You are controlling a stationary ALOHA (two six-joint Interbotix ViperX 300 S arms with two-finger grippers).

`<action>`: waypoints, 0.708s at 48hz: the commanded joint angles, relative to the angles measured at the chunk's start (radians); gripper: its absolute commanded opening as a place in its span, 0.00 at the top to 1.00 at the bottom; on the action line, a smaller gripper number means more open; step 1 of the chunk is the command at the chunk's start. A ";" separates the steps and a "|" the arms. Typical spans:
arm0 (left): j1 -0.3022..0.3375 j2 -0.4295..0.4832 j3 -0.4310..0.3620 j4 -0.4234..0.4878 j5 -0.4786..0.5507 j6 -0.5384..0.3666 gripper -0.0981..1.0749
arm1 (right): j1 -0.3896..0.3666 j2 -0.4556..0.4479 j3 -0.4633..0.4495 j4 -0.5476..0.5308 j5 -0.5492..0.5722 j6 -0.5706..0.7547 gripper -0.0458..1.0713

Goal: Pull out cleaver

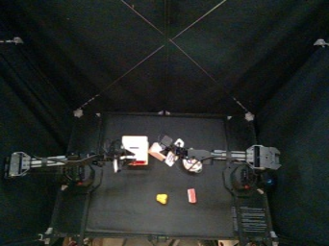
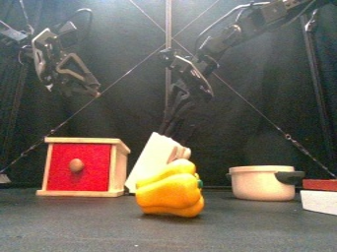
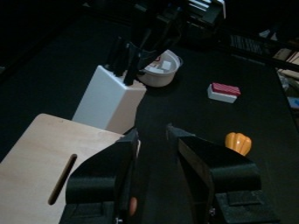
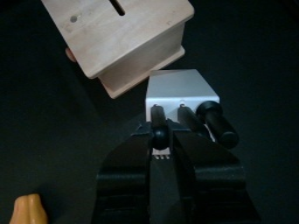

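one arm mattered: the right gripper [image 4: 156, 140] stood directly over the knife block [image 4: 181, 90] near the table's middle, jaws closed on a cleaver handle [image 4: 156, 131] rising upright, while the left gripper [image 3: 152, 144] hung open beside it.

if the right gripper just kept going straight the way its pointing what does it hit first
Most likely a black knife handle standing in the white knife block: the right gripper points down at the block's top, its jaws nearly closed around that handle. Depth is unclear, so contact cannot be confirmed.
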 commanded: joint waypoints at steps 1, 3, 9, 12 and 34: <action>0.003 0.003 -0.012 -0.002 -0.003 -0.002 0.29 | -0.002 -0.012 -0.026 0.003 -0.009 -0.002 0.55; 0.003 0.003 -0.012 -0.002 -0.002 -0.002 0.29 | -0.002 -0.012 -0.026 0.003 -0.009 0.000 0.55; 0.003 0.003 -0.012 0.002 -0.003 -0.002 0.29 | 0.000 -0.023 -0.025 0.003 -0.009 0.000 0.55; 0.003 0.003 -0.012 0.002 -0.003 -0.002 0.29 | 0.002 -0.029 -0.023 0.005 -0.009 0.000 0.55; 0.003 0.003 -0.011 -0.002 -0.003 -0.002 0.29 | 0.017 -0.098 0.008 0.005 -0.008 -0.002 0.55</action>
